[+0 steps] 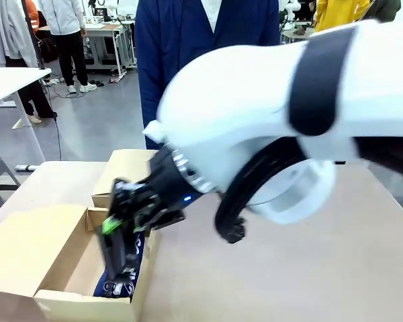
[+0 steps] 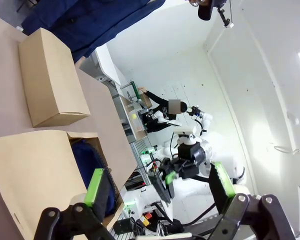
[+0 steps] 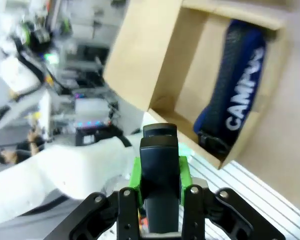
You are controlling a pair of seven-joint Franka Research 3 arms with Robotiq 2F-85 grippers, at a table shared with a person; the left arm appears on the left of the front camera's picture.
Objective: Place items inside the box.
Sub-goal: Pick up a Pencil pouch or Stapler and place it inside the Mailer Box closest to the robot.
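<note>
My right gripper point(image 1: 119, 225) is shut on a black stapler point(image 1: 119, 251), which hangs tilted over the open cardboard box point(image 1: 67, 265) at the front left. In the right wrist view the stapler point(image 3: 159, 165) is clamped between the green pads point(image 3: 184, 172), above the near end of the box point(image 3: 190, 65). A navy zip pouch with white lettering point(image 3: 237, 95) lies along the box's right wall point(image 1: 124, 282). My left gripper point(image 2: 157, 185) stands open with nothing between its fingers, raised beside the box point(image 2: 30, 165), where the navy pouch point(image 2: 87, 160) shows too.
A second, closed cardboard box point(image 1: 131, 168) sits just behind the open one point(image 2: 50, 80). A person in a dark blue coat point(image 1: 201, 47) stands at the far edge. The right arm's white body point(image 1: 289, 107) spans the table's middle and right.
</note>
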